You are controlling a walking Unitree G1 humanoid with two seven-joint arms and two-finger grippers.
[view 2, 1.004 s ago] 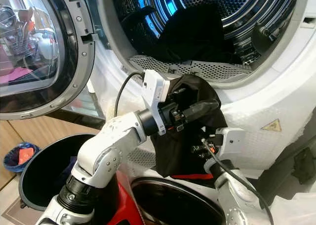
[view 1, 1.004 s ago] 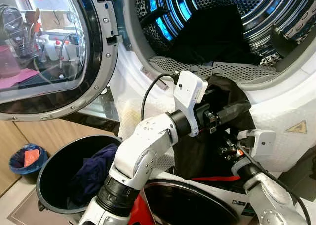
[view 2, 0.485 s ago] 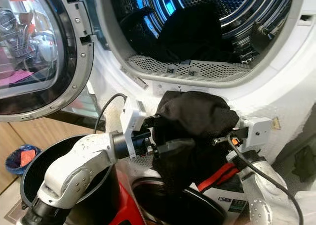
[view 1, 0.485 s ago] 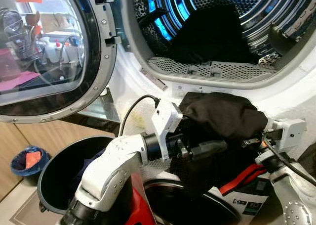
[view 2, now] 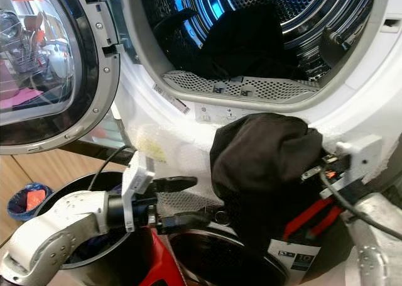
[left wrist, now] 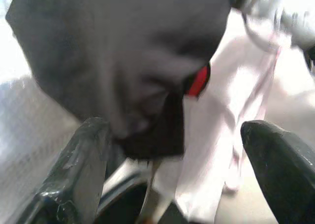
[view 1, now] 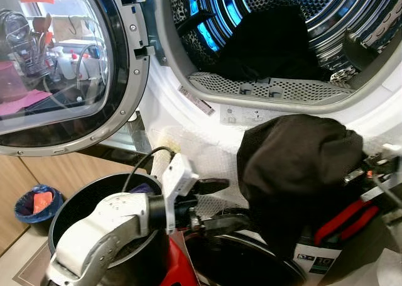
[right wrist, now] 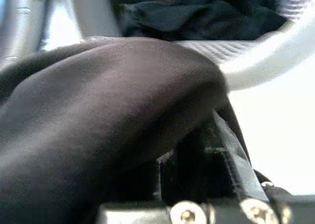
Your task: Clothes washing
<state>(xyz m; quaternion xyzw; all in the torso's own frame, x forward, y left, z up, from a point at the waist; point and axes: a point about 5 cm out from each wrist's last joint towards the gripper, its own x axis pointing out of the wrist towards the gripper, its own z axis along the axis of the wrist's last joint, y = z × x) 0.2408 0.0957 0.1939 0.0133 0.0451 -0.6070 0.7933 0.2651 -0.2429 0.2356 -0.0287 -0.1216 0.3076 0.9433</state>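
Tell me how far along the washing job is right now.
Done: the door stands open and dark laundry lies in the drum. In hand: the right gripper holds a black garment below the drum opening, while the left gripper is open beside it. Left: lift that garment in; more clothes sit in the black bin.

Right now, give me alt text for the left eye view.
A black garment hangs from the right gripper below the open drum. The left gripper, open, sits beside it above a black bin.
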